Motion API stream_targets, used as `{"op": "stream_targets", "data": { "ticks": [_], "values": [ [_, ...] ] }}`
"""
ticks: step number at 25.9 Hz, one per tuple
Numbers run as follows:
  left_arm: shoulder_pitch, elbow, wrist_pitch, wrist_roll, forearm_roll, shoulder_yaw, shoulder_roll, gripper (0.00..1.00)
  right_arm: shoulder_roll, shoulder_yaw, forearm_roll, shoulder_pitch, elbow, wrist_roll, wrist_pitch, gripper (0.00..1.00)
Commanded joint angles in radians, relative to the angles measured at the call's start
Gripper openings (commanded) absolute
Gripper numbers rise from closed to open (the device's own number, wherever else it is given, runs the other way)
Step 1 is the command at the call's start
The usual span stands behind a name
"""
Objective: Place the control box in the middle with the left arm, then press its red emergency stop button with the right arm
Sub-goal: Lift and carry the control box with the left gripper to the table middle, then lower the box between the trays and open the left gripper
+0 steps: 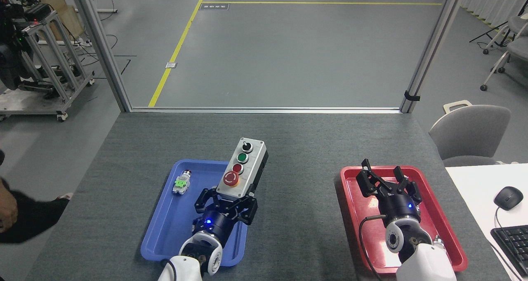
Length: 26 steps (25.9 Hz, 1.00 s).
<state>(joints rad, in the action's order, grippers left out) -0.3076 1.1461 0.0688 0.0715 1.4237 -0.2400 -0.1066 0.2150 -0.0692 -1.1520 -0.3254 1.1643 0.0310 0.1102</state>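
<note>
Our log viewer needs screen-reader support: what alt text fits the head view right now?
The left gripper clasps the near end of an oblong light-grey control box, held over the right edge of a blue plastic tray on a grey table. The right gripper rests open over a red tray.
</note>
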Motion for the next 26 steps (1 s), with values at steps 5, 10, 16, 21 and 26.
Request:
{"op": "stream_targets", "data": {
  "ticks": [5, 10, 16, 21, 26],
  "values": [
    [-0.005, -0.043, -0.248, -0.007, 0.004, -0.326, -0.033, 0.00, 0.001, 0.000, 0.000, 0.000, 0.000, 0.000, 0.000, 1.00],
    [-0.050, -0.180, -0.308, -0.010, 0.003, -0.456, -0.035, 0.00, 0.006, -0.001, 0.000, 0.000, 0.000, 0.000, 0.000, 1.00],
    [-0.062, -0.250, -0.313, -0.009, -0.008, -0.492, -0.035, 0.00, 0.006, -0.001, 0.000, 0.000, 0.000, 0.000, 0.000, 1.00],
    [-0.062, -0.215, -0.313, -0.009, -0.009, -0.498, -0.035, 0.46, 0.009, -0.001, 0.000, 0.000, 0.000, 0.000, 0.000, 1.00],
    [-0.030, -0.111, -0.297, -0.007, -0.012, -0.506, -0.031, 0.98, 0.007, -0.003, -0.002, 0.000, 0.000, 0.000, 0.000, 1.00]
  ]
}}
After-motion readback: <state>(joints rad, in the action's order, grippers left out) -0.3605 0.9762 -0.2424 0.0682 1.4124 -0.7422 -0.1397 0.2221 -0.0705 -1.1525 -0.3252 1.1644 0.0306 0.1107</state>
